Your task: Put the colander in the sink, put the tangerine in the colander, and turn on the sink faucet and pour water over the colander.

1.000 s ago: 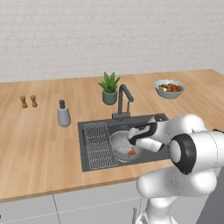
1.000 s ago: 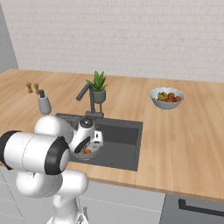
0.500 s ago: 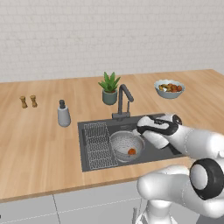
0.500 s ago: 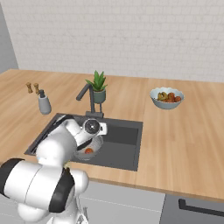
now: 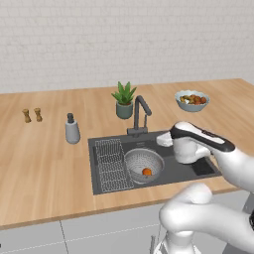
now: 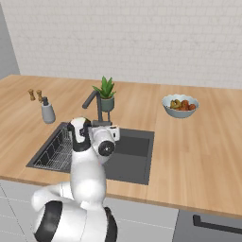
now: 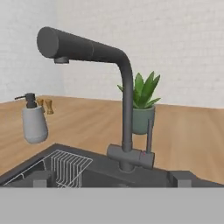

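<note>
the colander [image 5: 143, 165] sits in the sink [image 5: 198, 170] beside the wire rack [image 5: 112, 164], with the tangerine [image 5: 147, 171] inside it. since a second ago i have lifted the arm out of the basin and turned the hand toward the sink faucet [image 7: 124, 105]; placement is done, i judge, and only water remains. the gripper [image 7: 111, 178] is spread wide, holding nothing. no water is visible; the handle's setting is unclear.
</note>
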